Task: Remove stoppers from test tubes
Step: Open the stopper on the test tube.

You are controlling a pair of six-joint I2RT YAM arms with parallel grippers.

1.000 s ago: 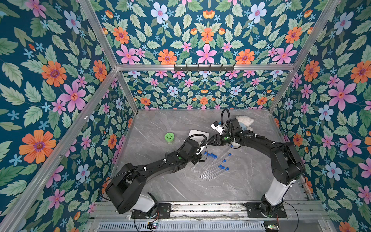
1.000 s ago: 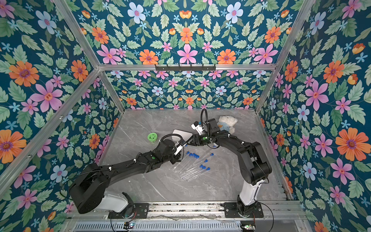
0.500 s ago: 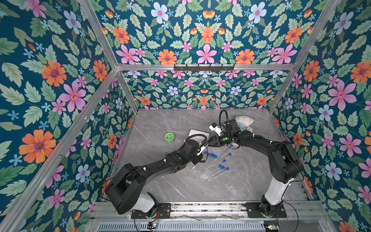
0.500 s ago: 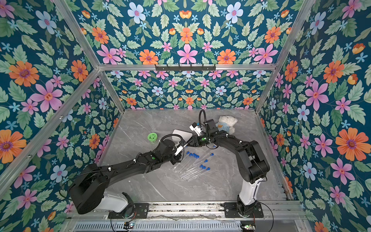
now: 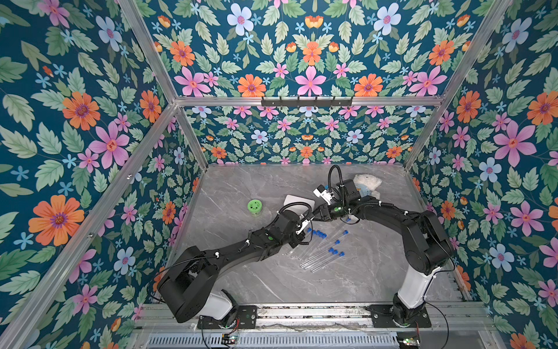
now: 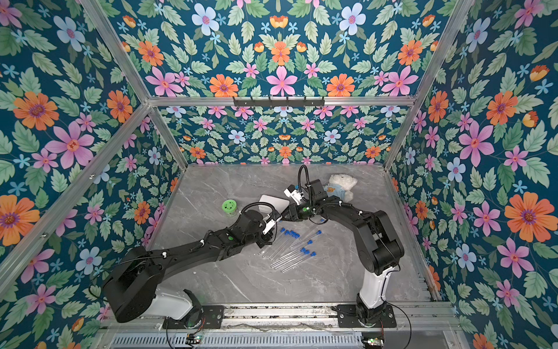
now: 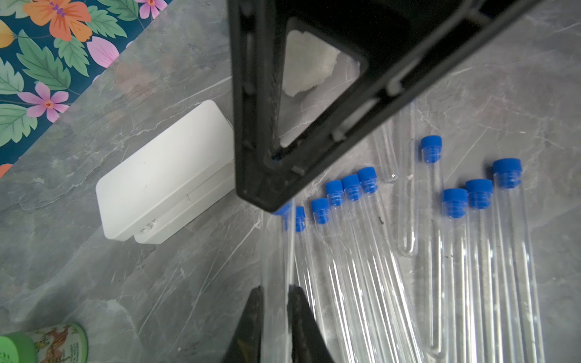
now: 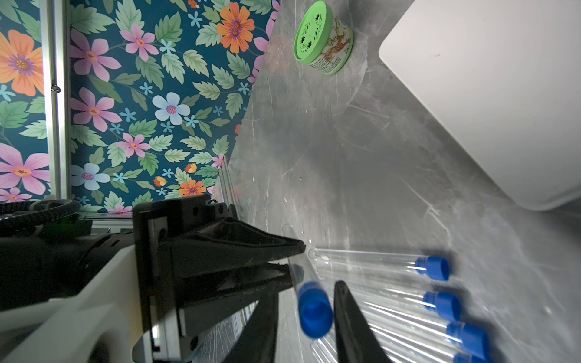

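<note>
Left wrist: box [image 7: 163, 176] edge near stoppers [image 7: 334, 188]

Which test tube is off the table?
The test tube clamped in the left gripper, blue stopper between the fingers of the right gripper; the other tubes lie on the table.

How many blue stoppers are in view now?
10, in the left wrist view: one stopper on the held tube at the right tool's tips; five in a row beside it; one apart; three grouped beyond. More may hide behind that tool.

Box [image 5: 299, 201] behind the test tubes [image 5: 321, 252]; jar [image 5: 255, 207] left; plush toy [image 5: 367, 182] right
</note>
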